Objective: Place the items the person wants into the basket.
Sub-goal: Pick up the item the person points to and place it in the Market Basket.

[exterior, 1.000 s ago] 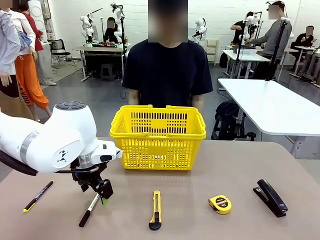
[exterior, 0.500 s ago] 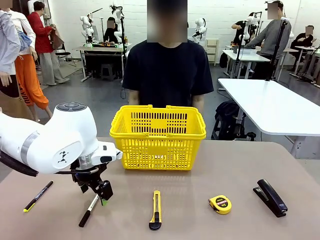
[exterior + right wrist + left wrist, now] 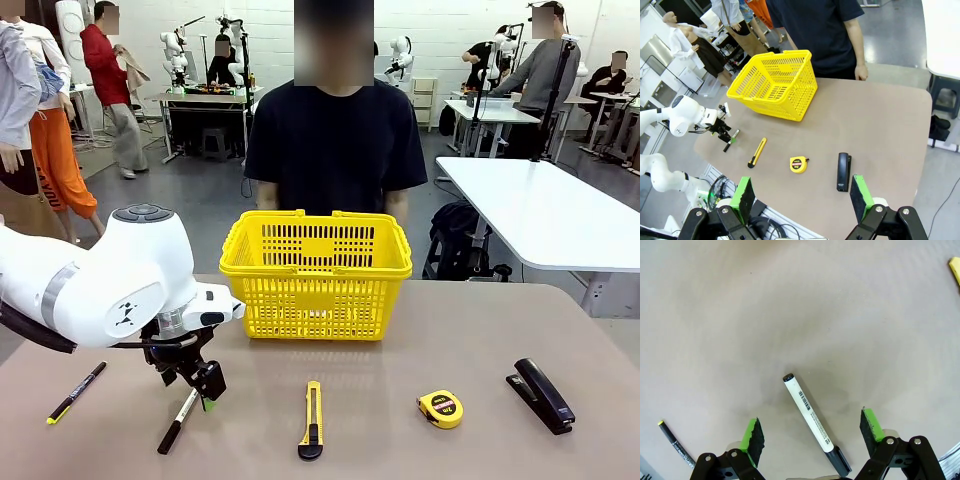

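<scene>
While my left gripper [image 3: 205,385] hangs low over the table [image 3: 400,360] with its jaws spread, the marker [image 3: 809,412] lies between the green pads [image 3: 749,434] and touches neither. Its white barrel carries a barcode and a line of print too small to read; the black cap is at the end nearer my wrist. I count one marker, one pen [image 3: 75,392], one knife [image 3: 312,420], one tape measure [image 3: 440,408] and one stapler [image 3: 543,395]. They lie in a row along my side of the table, apart from each other, with the pen left of the marker. The tape measure's yellow face has a black label I can't make out. One yellow basket [image 3: 315,300] stands upright beyond the row, and the person [image 3: 335,140] stands right behind it at the far edge. My left arm [image 3: 100,280] covers the table's left part above the pen. My right gripper [image 3: 802,196] is high above the table, jaws wide apart.
</scene>
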Robot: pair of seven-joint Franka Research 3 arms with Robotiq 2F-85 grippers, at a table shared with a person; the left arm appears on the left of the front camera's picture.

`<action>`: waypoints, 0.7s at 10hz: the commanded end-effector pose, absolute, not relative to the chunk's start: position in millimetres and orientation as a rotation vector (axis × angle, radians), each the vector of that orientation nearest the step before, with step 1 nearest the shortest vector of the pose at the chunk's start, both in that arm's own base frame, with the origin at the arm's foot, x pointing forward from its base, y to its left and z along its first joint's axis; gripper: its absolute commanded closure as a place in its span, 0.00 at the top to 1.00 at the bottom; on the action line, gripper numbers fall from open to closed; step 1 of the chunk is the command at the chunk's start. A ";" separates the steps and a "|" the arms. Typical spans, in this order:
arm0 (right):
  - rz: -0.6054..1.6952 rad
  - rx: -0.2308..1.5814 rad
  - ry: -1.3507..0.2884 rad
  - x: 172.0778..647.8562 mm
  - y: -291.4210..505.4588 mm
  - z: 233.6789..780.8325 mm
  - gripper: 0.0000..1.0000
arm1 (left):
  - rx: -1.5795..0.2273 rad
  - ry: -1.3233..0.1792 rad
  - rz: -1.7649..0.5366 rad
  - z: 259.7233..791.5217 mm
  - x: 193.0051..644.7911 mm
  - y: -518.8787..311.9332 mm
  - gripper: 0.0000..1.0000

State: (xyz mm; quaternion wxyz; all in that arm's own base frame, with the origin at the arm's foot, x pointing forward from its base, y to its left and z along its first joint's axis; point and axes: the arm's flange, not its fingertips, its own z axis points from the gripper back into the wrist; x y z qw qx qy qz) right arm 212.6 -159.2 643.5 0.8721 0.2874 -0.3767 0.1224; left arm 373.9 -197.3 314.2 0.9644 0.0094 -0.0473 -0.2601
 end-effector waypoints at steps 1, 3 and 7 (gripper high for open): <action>0.273 0.610 -0.791 212.7 -160.2 641.9 1.00 | 0.029 -0.099 -0.541 312.3 365.7 -198.5 1.00; 0.273 0.610 -0.791 212.7 -160.2 641.9 1.00 | 0.027 -0.106 -0.550 312.0 360.6 -199.0 1.00; 0.273 0.610 -0.791 212.7 -160.2 641.9 1.00 | 0.038 -0.102 -0.558 303.2 348.3 -199.1 1.00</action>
